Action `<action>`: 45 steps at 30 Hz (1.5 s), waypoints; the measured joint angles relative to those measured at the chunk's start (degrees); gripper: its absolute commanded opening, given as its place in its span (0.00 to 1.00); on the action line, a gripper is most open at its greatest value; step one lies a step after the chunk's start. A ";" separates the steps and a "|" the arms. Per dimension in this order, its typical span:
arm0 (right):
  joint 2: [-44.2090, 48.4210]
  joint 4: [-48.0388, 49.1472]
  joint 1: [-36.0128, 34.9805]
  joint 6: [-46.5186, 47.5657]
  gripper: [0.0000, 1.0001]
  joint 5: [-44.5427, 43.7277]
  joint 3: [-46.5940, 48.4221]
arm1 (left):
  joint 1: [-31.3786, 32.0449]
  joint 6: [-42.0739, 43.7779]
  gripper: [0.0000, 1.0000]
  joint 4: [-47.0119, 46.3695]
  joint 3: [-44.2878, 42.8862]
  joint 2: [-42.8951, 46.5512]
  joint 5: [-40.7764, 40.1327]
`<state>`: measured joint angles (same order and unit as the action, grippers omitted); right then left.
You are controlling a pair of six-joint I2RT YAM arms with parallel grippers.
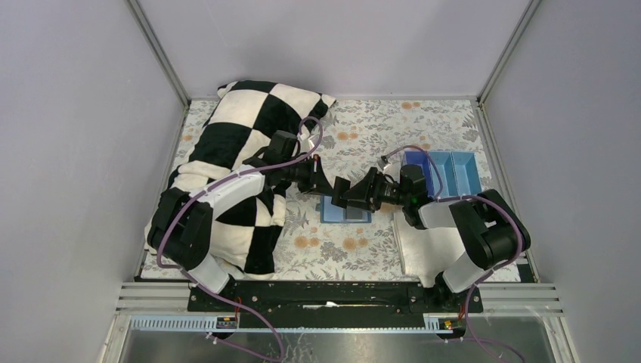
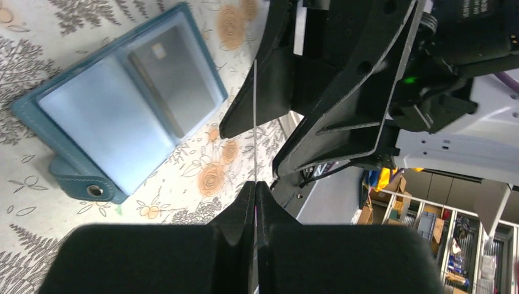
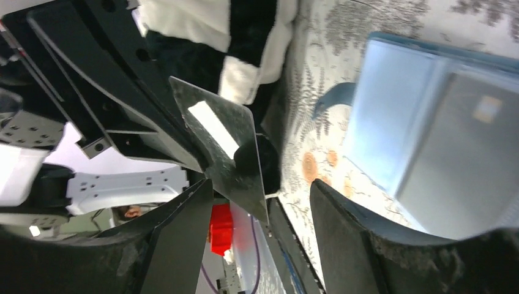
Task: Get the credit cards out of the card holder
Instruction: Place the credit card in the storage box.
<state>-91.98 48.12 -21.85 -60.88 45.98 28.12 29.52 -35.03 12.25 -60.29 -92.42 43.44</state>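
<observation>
While my left gripper (image 2: 254,187) pinches a card (image 3: 214,135) edgewise, fingers pressed together | right gripper (image 3: 262,187) fingers spread wide either side of it | card holder (image 2: 101,119) lies open

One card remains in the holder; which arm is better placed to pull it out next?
Right, probably. The right hand is open near the card holder and its grey card; the left hand is shut on a dark card.
</observation>
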 measured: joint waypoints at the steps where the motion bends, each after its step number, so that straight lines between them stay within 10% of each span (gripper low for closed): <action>1: -0.31 1.99 0.00 -1.07 0.64 0.48 -0.13 | -0.02 -0.42 0.00 -0.63 0.00 0.31 0.59; 20: -11.91 36.00 0.22 -26.49 0.00 4.02 -1.44 | -1.01 -2.51 0.00 -4.07 0.87 1.84 3.72; 24: -11.89 37.35 0.22 -27.43 0.00 3.34 -1.79 | -1.07 -2.29 0.37 -4.31 0.87 1.84 3.65; 27: -10.27 36.00 0.22 -26.12 0.00 2.82 -2.01 | -0.94 -1.38 0.43 -3.54 0.85 2.16 1.77; 34: 7.65 -10.56 0.81 1.01 0.00 -4.37 8.94 | -0.94 2.64 0.56 7.56 -2.64 8.22 -11.98; 38: 11.45 -45.99 1.01 20.35 0.00 -26.32 29.86 | -1.33 4.63 0.57 11.02 -4.20 15.28 -18.82; 45: 10.62 -77.94 1.36 32.72 0.00 -66.82 40.79 | -1.51 5.79 0.57 11.41 -4.68 22.93 -24.65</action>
<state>-81.36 -29.82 -20.49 -28.16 -20.84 68.90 28.01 -29.23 23.66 -64.97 -69.49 18.79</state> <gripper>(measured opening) 0.017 0.566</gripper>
